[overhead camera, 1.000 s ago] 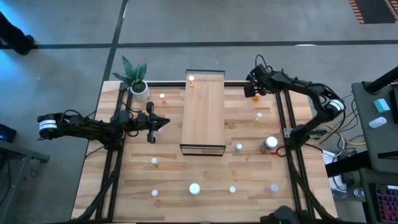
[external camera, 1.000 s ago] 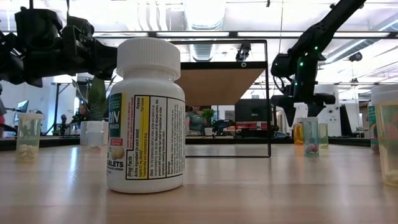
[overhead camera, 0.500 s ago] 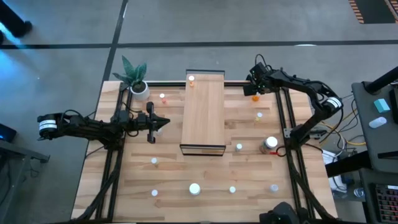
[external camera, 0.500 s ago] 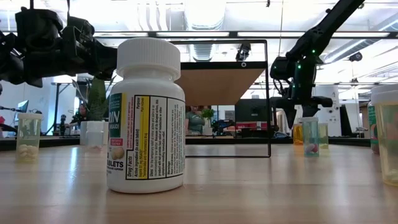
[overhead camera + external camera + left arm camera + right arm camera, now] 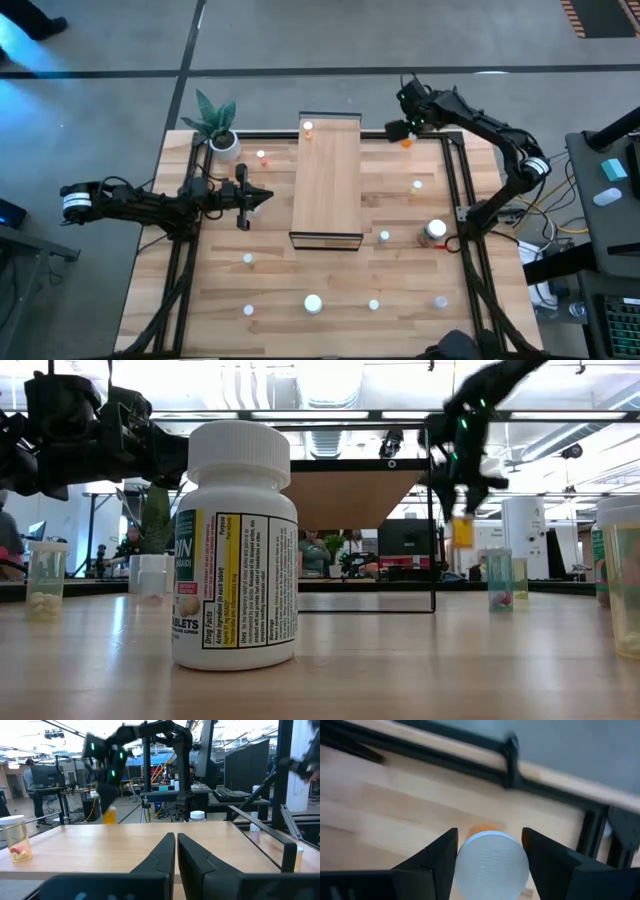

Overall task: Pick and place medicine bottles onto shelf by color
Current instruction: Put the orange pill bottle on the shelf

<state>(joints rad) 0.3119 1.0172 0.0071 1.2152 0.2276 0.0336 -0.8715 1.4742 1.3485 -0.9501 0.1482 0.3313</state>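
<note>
While the left gripper point(image 5: 262, 195) waits pinched shut, holding nothing, left of the long light-wood shelf with black frame edges point(image 5: 327, 180), the high view puts the right gripper point(image 5: 405, 130) at the table's far edge, just right of that shelf. Low down, a small orange medicine bottle point(image 5: 463, 531) hangs clear of the tabletop beside the shelf's right post. From the right wrist, both fingers point(image 5: 440, 854) clamp that bottle's white cap between them.

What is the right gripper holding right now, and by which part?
The right gripper holds an orange bottle by its white cap, one finger on each side, lifted off the table. The left gripper is shut and holds nothing.
</note>
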